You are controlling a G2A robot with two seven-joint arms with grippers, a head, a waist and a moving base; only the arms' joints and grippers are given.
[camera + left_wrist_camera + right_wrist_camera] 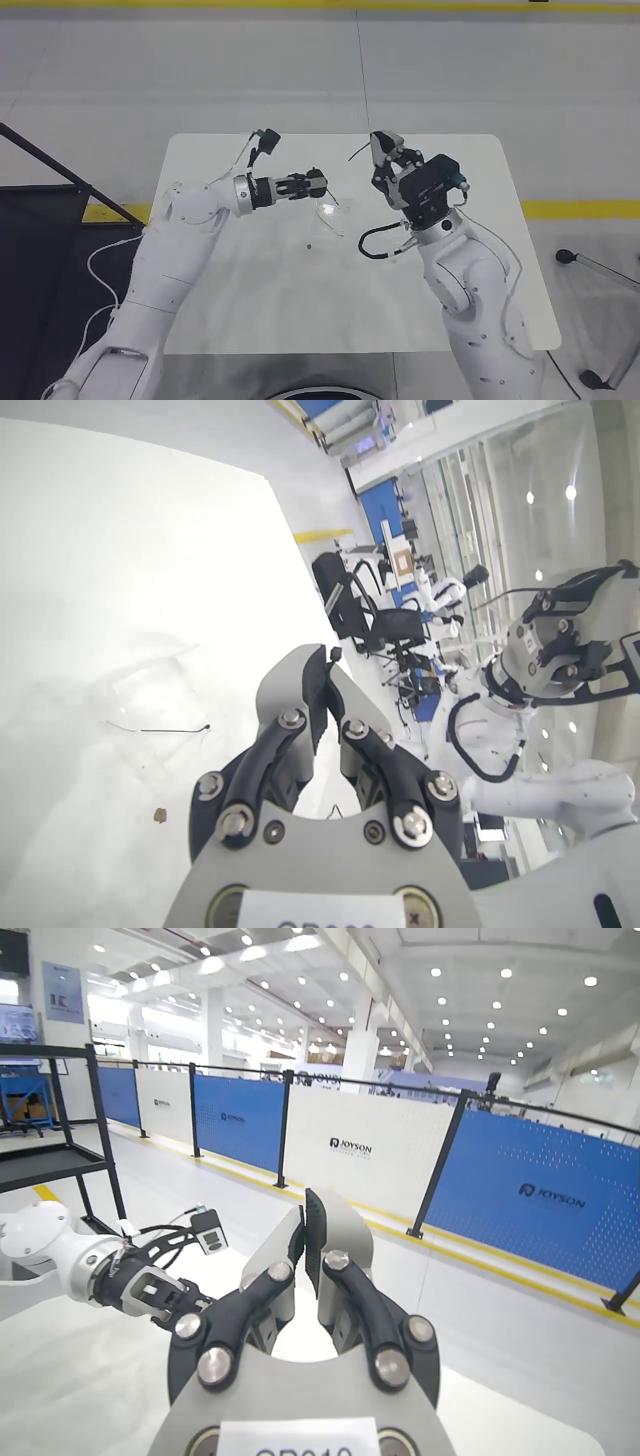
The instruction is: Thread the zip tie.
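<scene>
**Both grippers clamped above the desk, a spare tie lying by the clear bag**

A white desk [260, 290] is carrying the work, and a clear bag [328, 213] is lying flat near its middle. On the robot's side of the bag, a small brown speck [160, 815] is sitting on the bare surface. Within the bag's outline a thin black loose tie [165, 730] is lying flat. Whether it is resting inside the bag or on top of it, I cannot tell.

Just over the bag's far edge the left gripper [322, 185] is hanging clear of the surface. Its fingers are pressing together on the zip tie [335, 653], whose small black head is poking out past the fingertips. To the right of the bag and a little farther off, the right gripper [381, 145] is hanging with its pads squeezed tight. A thin dark strip [358, 153] is sticking out of it, pointing back toward the bag's side. The two grippers are standing apart.

Past the desk's far edge beyond the bag, pale grey floor [300, 70] is spreading out. A yellow line [580, 208] is running across the floor to the bag's right, level with it. Farther off, a fence [380, 1153] of blue and white panels is closing off the hall. A black rack [60, 1163] is standing before the fence, left of the bag, and black office chairs [395, 630] are standing well out to the bag's right.
</scene>
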